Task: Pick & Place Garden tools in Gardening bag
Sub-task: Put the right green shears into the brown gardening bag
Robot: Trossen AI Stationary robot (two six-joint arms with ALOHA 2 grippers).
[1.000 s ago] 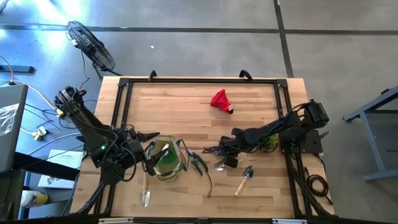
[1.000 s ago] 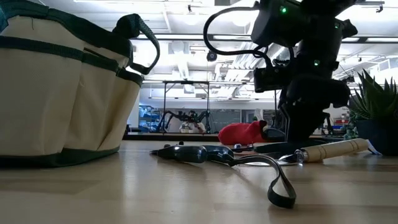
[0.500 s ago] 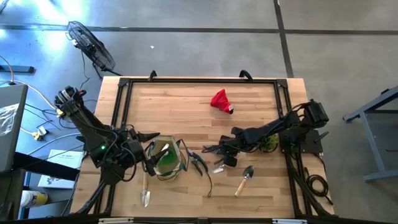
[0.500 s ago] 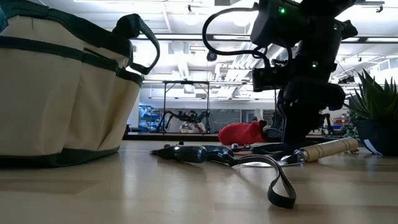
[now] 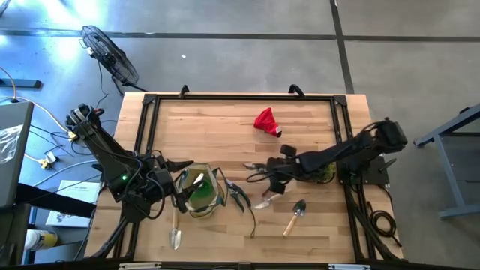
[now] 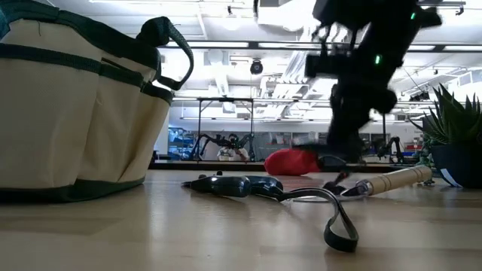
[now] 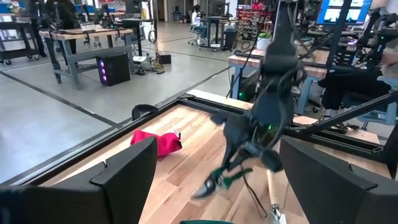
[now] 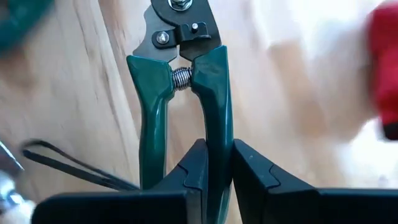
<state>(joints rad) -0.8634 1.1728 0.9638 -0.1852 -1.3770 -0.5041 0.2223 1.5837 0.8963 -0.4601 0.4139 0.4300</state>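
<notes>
Change: the right arm has lifted and swung toward the table's middle since a second ago, carrying the green-handled pruners off the wood; the left arm has not moved.
Right gripper (image 5: 264, 173): fingers clamped on one handle of the green-handled pruners (image 8: 180, 102), the other handle free beside it, spring showing between them; held above the table, blades pointing toward the gardening bag.
Left gripper (image 5: 177, 193): at the gardening bag's near-left rim; wide open and holding nothing.
Gardening bag (image 5: 201, 190): tan with green trim, front-left of the table, a bright green item (image 5: 201, 193) inside.
Second pruners (image 6: 239, 185): dark, lying just right of the bag with a strap loop.
Trowels: one (image 5: 175, 226) in front of the bag, one (image 5: 293, 217) front-right.
Red cloth item (image 5: 266, 121): back centre, well apart.
Writing: none readable.
</notes>
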